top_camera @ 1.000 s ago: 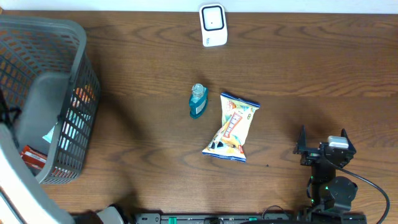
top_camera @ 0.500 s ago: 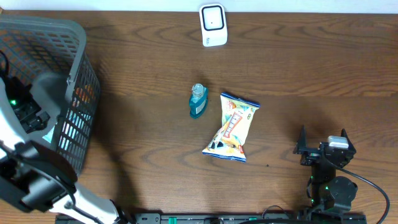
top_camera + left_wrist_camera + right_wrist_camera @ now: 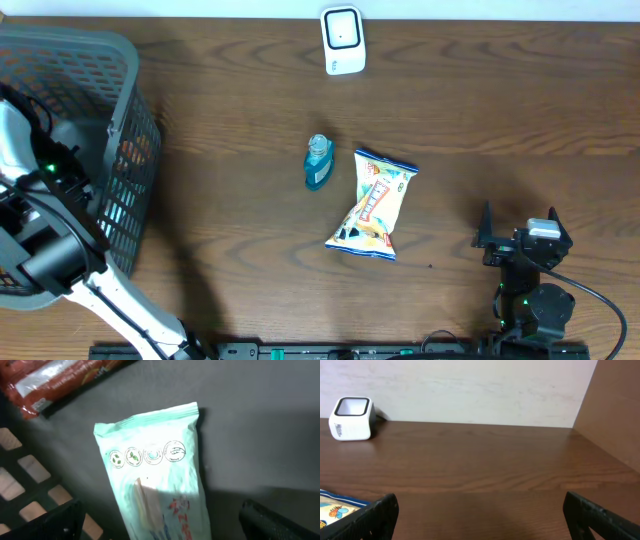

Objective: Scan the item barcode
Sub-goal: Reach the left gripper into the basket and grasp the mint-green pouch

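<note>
My left gripper (image 3: 167, 521) is open inside the grey basket (image 3: 133, 110), its fingers on either side of a mint-green soft pack (image 3: 155, 475) lying on the basket floor, not touching it. In the overhead view the left arm (image 3: 45, 185) reaches down into the basket. The white barcode scanner (image 3: 342, 40) stands at the table's far edge, also in the right wrist view (image 3: 351, 418). My right gripper (image 3: 520, 230) rests open and empty at the front right (image 3: 480, 515).
A blue bottle (image 3: 319, 162) and a yellow snack bag (image 3: 373, 204) lie mid-table. A red-orange packet (image 3: 55, 380) lies in the basket beyond the green pack. The basket's mesh wall (image 3: 30, 490) is close to my left finger.
The left arm has swung from the lower left down into the basket. The right arm and the table items have not moved.
</note>
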Robot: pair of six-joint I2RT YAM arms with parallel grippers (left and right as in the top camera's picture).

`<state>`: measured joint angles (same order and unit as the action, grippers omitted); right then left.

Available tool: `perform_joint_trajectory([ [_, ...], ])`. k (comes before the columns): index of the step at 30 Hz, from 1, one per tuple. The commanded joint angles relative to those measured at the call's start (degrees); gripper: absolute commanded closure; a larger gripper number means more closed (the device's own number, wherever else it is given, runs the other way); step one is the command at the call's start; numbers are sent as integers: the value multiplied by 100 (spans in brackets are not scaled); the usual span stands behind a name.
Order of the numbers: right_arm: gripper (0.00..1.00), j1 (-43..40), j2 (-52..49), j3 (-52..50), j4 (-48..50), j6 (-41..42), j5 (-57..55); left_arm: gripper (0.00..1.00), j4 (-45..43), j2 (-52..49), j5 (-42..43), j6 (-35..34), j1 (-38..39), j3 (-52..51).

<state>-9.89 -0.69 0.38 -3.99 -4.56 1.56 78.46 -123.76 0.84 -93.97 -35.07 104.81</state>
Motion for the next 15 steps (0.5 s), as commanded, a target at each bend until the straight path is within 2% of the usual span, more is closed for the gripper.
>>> perform_joint_trajectory([
  [1,1,-20,31,-7,-20,68,28,2,52,-87,-17,177,94,-92],
  [7,1,-20,31,-7,-20,68,28,2,-146,-87,-20,177,195,-468],
  [15,1,-20,31,-7,-20,68,28,2,-1113,-87,-17,179,264,-1416],
])
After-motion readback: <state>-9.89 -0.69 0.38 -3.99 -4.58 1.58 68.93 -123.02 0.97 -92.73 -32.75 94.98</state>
